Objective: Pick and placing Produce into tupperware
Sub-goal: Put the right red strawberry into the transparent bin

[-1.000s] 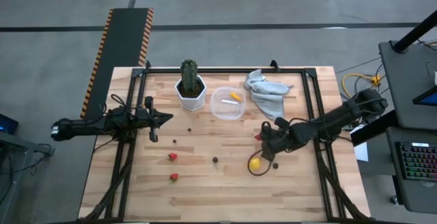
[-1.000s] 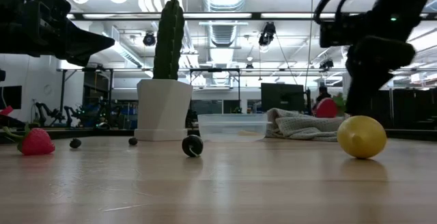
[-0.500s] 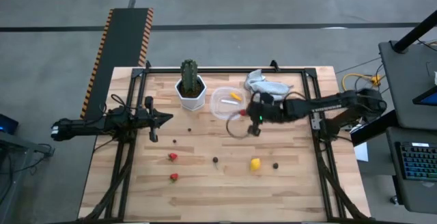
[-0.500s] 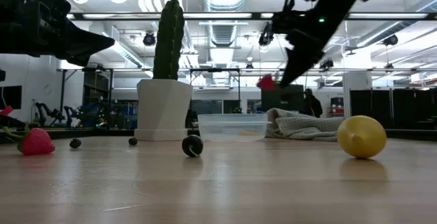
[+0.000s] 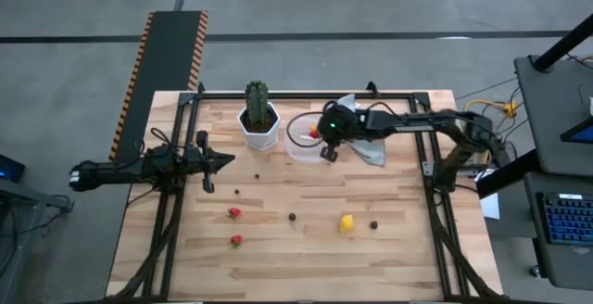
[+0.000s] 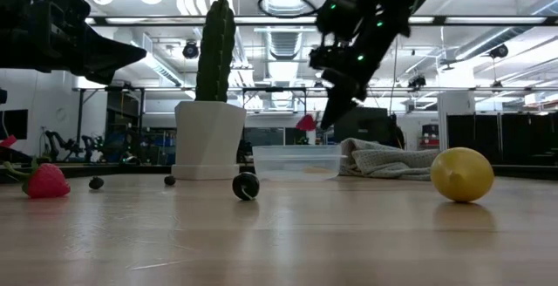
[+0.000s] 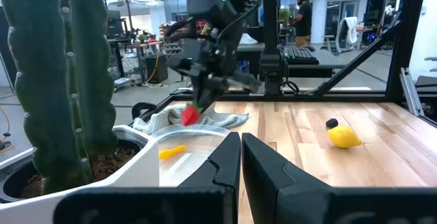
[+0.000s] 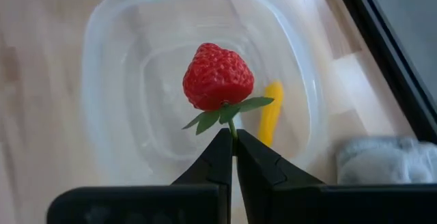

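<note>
A red strawberry [image 8: 217, 77] hangs over the clear tupperware [image 8: 102, 53], with my right gripper [image 8: 233, 142] shut on it; the high view shows that gripper [image 5: 320, 137] at the table's far middle. A yellow-orange stick [image 8: 271, 118] lies inside the tupperware [image 5: 298, 148]. On the wood lie a lemon [image 5: 346, 221], dark berries [image 5: 374, 223] [image 5: 292, 217] and two more strawberries [image 5: 234, 212] [image 5: 235, 240]. My left gripper [image 5: 232, 161] waits shut at the table's left, holding nothing. My right gripper pinches the strawberry's thin green stem [image 8: 232, 126] between its two fingertips, just behind the leaves. The fingers slant downward from the table's right side. The berry sticks out beyond the fingertips, lifted clear above the tupperware's inside.
A cactus in a white pot [image 5: 259, 120] stands just left of the tupperware. A grey cloth [image 5: 372, 143] lies to its right, under my right arm. Small dark berries [image 5: 257, 171] [image 5: 238, 191] lie near my left gripper. Black frame rails run along the table's edges.
My right gripper has carried the strawberry from beside the lemon up and toward the table's far edge and left, rolling as it went. It now stands over the tupperware, still shut on the stem. The lemon and berries have stayed put.
</note>
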Controlling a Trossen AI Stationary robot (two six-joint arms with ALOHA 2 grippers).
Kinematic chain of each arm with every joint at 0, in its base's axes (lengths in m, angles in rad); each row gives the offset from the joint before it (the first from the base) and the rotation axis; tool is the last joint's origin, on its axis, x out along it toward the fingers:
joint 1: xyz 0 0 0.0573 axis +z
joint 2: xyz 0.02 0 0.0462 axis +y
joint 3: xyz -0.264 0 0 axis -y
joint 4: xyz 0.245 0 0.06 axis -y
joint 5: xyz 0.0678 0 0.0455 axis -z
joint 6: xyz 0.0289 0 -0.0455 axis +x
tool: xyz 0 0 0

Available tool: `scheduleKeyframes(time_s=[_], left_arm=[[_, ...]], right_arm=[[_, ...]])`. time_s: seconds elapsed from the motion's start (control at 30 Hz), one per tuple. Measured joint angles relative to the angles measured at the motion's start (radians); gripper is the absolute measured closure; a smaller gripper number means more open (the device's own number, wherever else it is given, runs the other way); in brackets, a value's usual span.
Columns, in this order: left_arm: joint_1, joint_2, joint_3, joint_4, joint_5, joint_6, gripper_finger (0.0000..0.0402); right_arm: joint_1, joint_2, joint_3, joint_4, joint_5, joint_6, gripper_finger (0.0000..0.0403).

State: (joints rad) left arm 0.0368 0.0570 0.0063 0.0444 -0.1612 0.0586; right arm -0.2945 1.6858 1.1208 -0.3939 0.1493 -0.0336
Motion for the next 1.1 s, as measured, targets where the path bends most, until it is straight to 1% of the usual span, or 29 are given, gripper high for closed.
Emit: scheduleKeyframes(time_s=[0.2, 0.47, 0.63, 0.83, 1.1], left_arm=[[0.000, 0.000, 0.000, 0.000, 0.000, 0.000, 0.0402], [0.000, 0.001, 0.000, 0.000, 0.002, 0.000, 0.0402], [0.000, 0.001, 0.000, 0.000, 0.002, 0.000, 0.0402], [0.000, 0.001, 0.000, 0.000, 0.001, 0.000, 0.0402], [0.000, 0.001, 0.000, -0.001, 0.002, 0.000, 0.0402]], right_arm=[[-0.032, 0.130, 0.128, -0.095, 0.000, -0.045, 0.0395], [-0.061, 0.235, 0.231, -0.136, -0.003, -0.081, 0.0395], [-0.090, 0.286, 0.262, -0.148, -0.050, -0.098, 0.0395], [-0.102, 0.326, 0.279, -0.153, -0.055, -0.100, 0.0395], [-0.107, 0.324, 0.284, -0.148, -0.055, -0.117, 0.0394]])
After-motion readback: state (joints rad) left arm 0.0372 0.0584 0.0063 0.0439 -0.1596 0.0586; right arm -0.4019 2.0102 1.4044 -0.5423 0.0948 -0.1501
